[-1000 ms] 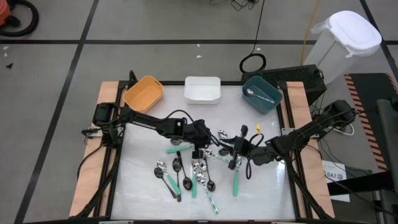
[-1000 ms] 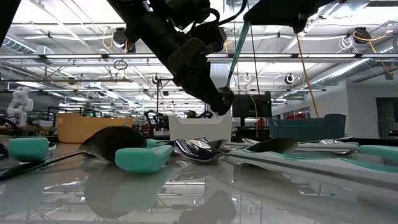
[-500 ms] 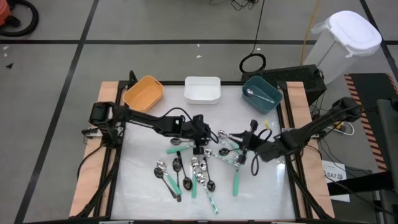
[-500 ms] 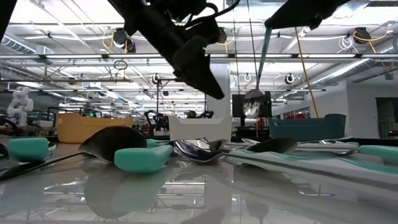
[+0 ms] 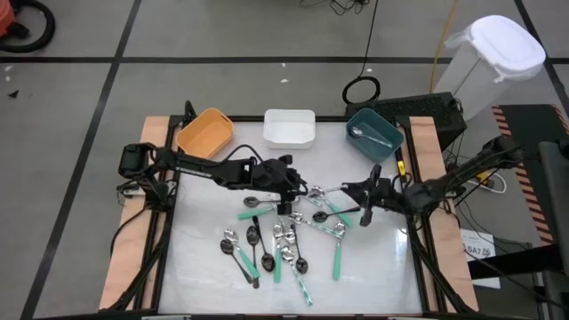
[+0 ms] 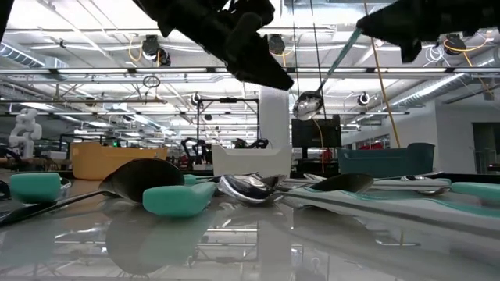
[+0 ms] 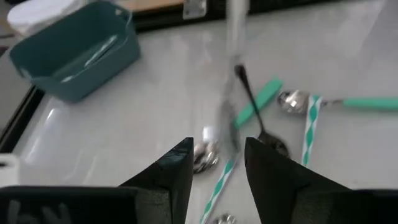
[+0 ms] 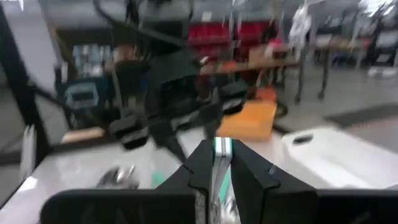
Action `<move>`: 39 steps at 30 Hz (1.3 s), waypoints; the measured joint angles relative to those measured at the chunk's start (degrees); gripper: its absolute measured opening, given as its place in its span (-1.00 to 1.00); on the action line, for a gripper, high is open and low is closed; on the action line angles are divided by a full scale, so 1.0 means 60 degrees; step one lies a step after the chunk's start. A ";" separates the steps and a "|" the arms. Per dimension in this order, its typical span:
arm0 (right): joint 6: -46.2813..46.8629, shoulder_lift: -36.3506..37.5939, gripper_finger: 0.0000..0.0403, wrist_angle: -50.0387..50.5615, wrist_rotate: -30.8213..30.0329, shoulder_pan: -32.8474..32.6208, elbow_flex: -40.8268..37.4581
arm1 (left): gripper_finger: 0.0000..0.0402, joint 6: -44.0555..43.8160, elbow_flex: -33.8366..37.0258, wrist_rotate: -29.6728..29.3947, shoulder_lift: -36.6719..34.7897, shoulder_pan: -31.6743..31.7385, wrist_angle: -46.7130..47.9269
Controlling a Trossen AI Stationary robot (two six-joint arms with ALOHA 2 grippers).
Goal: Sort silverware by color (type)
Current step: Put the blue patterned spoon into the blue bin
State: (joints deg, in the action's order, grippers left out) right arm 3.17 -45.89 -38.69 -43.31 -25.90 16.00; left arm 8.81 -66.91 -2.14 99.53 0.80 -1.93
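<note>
On the far left of the back edge sits the rounded orange plastic bin, which appears empty, likely reserved for one handle colour. Next to it the white rectangular plastic bin also looks empty.

The left gripper hangs over the middle of the white tabletop, just above the pile; its fingers stand spread with nothing between them, probably so it can take the spoon that the right gripper holds up.

Below and around it lies the silverware, a loose heap of small spoons with shiny metal bowls and black, mint-green or plain silver handles, some crossing one another, so most of the sorting is still to do. A black-handled spoon and a green-and-white striped handle lie just ahead of the left fingers.

Further right, the right gripper is raised off the table with its fingers pressed together on a green-and-white-handled spoon, whose bowl hangs free in the air in the low view. Held by the handle end and lifted clear, it seems meant to be handed over to the left gripper; the square teal plastic bin at the back right already holds one spoon.

No brand, label or writing can be read on the bins, spoons or arms.
</note>
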 joint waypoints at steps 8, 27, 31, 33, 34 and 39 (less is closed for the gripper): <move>-0.2315 -0.0279 -0.85 -0.4302 0.0692 0.0297 -0.1371 | -0.28 -0.0528 0.0134 0.0351 -0.0475 0.0093 -0.0657; -0.4249 0.0204 -0.84 -0.5448 0.2543 0.0944 -0.1356 | -0.28 -0.0999 0.0134 -0.0063 -0.0490 0.0601 -0.2118; -0.4456 0.0204 -0.84 -0.5513 0.2689 0.0958 -0.1356 | -0.28 -0.0989 0.0134 0.0018 -0.0492 0.0687 -0.2270; -0.4518 0.0204 -0.84 -0.5598 0.2762 0.0957 -0.1356 | -0.30 -0.0985 0.0134 0.0163 -0.0489 0.0713 -0.2427; -0.4548 0.0204 -0.84 -0.5612 0.2769 0.0957 -0.1356 | -0.33 -0.0962 0.0134 0.0277 -0.0492 0.0728 -0.2473; -0.4795 0.0204 -0.84 -0.5661 0.2765 0.0957 -0.1356 | -0.67 -0.0665 0.0134 0.0428 -0.0488 0.0739 -0.2452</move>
State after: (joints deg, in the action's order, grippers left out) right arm -25.60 -44.66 -72.65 -26.72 -20.16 7.86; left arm 4.82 -66.11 0.42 96.60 5.23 -16.64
